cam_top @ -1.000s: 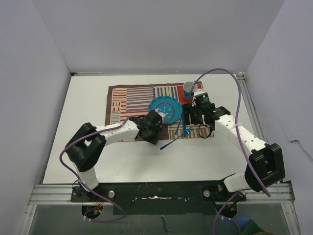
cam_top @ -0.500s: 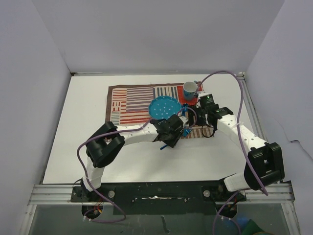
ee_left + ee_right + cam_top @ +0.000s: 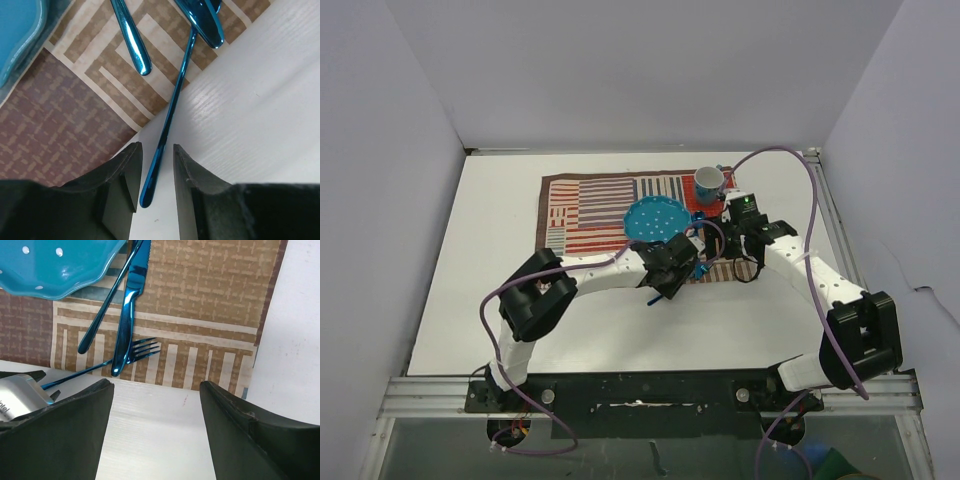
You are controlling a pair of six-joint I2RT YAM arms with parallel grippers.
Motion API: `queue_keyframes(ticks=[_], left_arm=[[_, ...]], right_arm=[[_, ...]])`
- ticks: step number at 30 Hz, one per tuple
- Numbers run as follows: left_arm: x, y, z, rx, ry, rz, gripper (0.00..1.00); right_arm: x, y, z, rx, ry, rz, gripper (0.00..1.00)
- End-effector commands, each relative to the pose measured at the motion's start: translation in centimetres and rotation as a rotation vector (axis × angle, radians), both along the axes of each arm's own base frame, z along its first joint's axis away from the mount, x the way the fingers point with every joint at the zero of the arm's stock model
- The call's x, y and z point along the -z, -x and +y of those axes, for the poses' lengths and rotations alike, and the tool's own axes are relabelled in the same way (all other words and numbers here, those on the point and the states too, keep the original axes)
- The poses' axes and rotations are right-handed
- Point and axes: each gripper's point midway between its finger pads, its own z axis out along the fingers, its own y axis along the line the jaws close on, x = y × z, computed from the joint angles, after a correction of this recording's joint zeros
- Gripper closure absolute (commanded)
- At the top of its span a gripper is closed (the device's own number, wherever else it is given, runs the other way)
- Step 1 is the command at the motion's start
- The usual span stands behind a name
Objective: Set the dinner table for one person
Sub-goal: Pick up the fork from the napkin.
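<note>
My left gripper [image 3: 155, 150] sits at the near edge of the mat [image 3: 60, 130], jaws narrow and straddling the handle tip of the blue fork [image 3: 172, 105] with a gap on each side (not pinching it). That handle lies out on the bare white dinner table [image 3: 250, 100]. The right gripper [image 3: 156, 387] hangs wide, holding nothing, over the mat's near right corner.

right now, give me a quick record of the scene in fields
left pincer: open, jaws either side of the fork at its handle end, gaps both sides
right pincer: open, empty, over the mat edge
fork: tines on the mat under the knife, handle out on the white table
plate: blue, on the mat
cup: at the mat's far right corner
</note>
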Motion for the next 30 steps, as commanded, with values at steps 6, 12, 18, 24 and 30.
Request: queue_keyframes(ticks=[6,12,18,24,30], left_arm=[[1.5,0.2,-1.3,0.093,-0.042,-0.012,0.69],[3.3,2.0,-0.9,0.105,-0.051,0.059,0.89],[5.0,4.8,1.1,0.035,-0.082,0.118,1.0],[2.0,7.4,1.7,0.01,-0.131,0.024,1.0],[-3.0,8.1,1.0,-0.021,-0.105,-0.033,1.0]], right_arm=[[-3.1,-0.8,2.1,-0.049,-0.1,-0.11,0.28],[-3.2,-0.9,2.2,-0.051,-0.105,-0.112,0.28],[-3.6,-0.8,1.9,-0.047,-0.104,-0.126,0.28],[-3.7,-0.8,1.6,-0.043,-0.107,-0.13,0.28],[-3.7,-0.7,1.7,-0.041,-0.116,-0.129,0.28]])
